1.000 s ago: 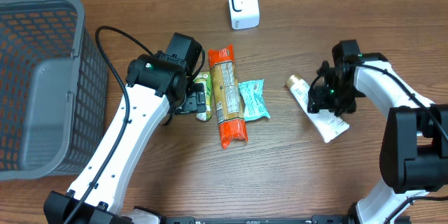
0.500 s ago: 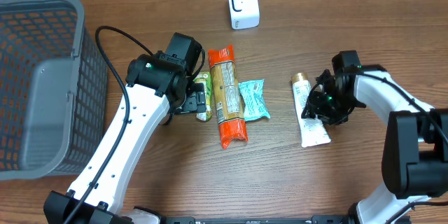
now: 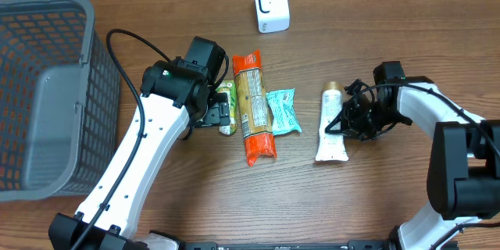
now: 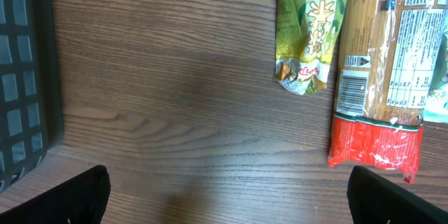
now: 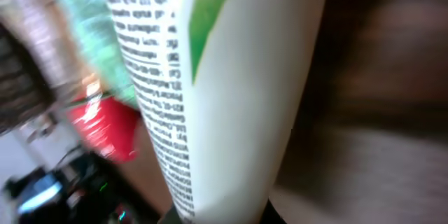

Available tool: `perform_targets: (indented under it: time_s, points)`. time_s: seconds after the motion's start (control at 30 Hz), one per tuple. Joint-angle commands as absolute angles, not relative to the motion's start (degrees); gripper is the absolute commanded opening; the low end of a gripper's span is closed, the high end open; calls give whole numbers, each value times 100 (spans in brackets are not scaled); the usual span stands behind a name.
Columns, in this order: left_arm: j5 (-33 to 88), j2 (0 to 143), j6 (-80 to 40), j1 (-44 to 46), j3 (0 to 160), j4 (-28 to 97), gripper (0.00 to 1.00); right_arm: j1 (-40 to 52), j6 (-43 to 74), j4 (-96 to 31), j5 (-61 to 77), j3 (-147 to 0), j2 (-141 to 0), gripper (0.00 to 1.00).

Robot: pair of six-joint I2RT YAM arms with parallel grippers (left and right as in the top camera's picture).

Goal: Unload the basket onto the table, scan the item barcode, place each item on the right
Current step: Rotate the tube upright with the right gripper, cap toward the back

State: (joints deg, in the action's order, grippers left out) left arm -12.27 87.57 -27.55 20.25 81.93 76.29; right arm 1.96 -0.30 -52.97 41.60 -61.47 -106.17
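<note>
Where the overhead looked down, the white tube [image 3: 331,129] sat on the table's [image 3: 391,39] right side, just right of the teal packet [image 3: 283,111]; long axis ran near-far, gold cap toward the scanner [image 3: 271,5], crimp toward the robot; right gripper [image 3: 346,121] clenched on its mid-body edge; left gripper [image 3: 222,114] spread wide above the green tea sachet [image 3: 226,101]. Left wrist: fingers [image 4: 70,196] far apart over wood; sachet beside the pasta pack [image 4: 378,77]. Right wrist: tube filled the frame, blurred, print running lengthwise; fingers not discernible.
</note>
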Motion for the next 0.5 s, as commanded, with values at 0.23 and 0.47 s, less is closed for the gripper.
perform_targets:
  time_s: [0.23,0.47]
  points:
    - [-1306,8779,-2877,2027,8173,7623,100,233,-1791,-6888,5747,-7435,-9148,4]
    - [-1306,8779,-2877,2027,8173,7623,100,379,-1809,-6930,6143,-7435,-8739,4]
